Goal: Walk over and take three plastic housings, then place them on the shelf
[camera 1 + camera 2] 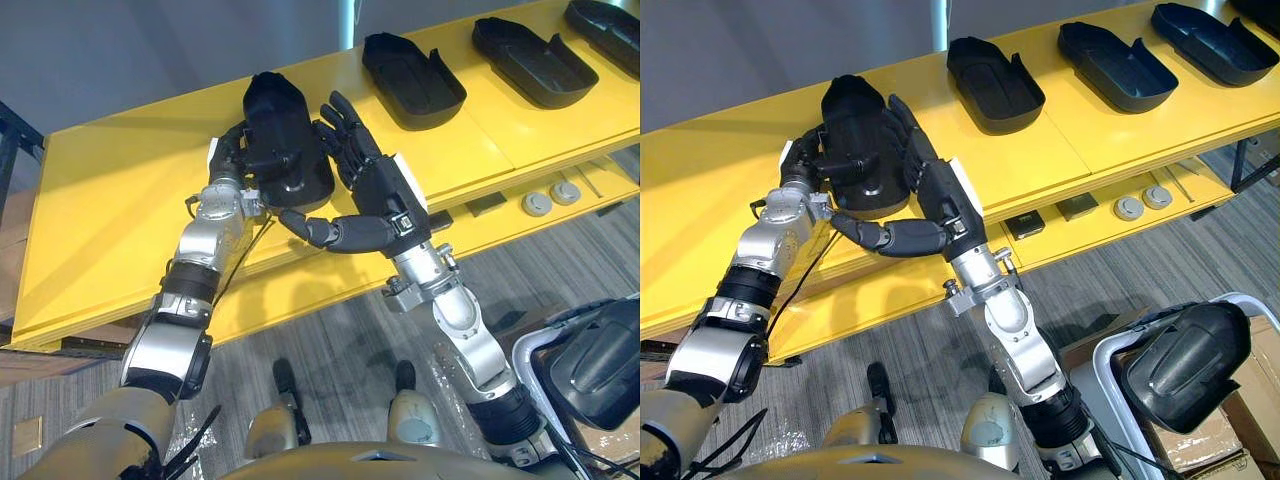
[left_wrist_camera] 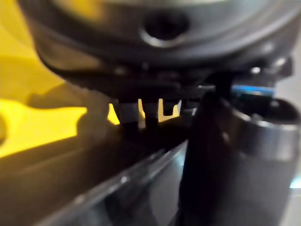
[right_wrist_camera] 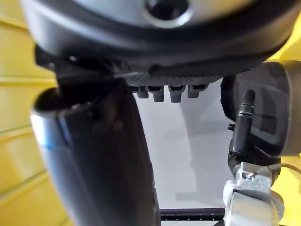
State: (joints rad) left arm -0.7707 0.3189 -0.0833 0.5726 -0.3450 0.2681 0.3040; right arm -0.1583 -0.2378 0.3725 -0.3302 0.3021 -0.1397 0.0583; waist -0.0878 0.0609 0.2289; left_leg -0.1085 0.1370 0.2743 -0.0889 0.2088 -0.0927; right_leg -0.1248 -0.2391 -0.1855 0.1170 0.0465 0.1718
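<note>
Six black moulded plastic housings point(image 1: 412, 80) are counted, one of them between the hands. Four are laid in a row along the top of the yellow shelf point(image 1: 120, 200), from its middle to its right end. One is seen in a grey-rimmed bin point(image 1: 1100, 370) beyond the shelf's front edge. Two round silver-grey discs point(image 1: 1128, 207) are seen side by side on the shelf's lower front ledge. Two small dark flat rectangular pieces point(image 1: 1077, 207) are counted just left of them. Two dark hands are counted, the left hand point(image 1: 232, 150) and the right hand point(image 1: 375, 185).

Two round grey discs point(image 1: 1128, 207) side by side, two small dark blocks point(image 1: 1025, 224) nearby, grey plank floor point(image 1: 1200, 250), cardboard box point(image 1: 1246, 410)
</note>
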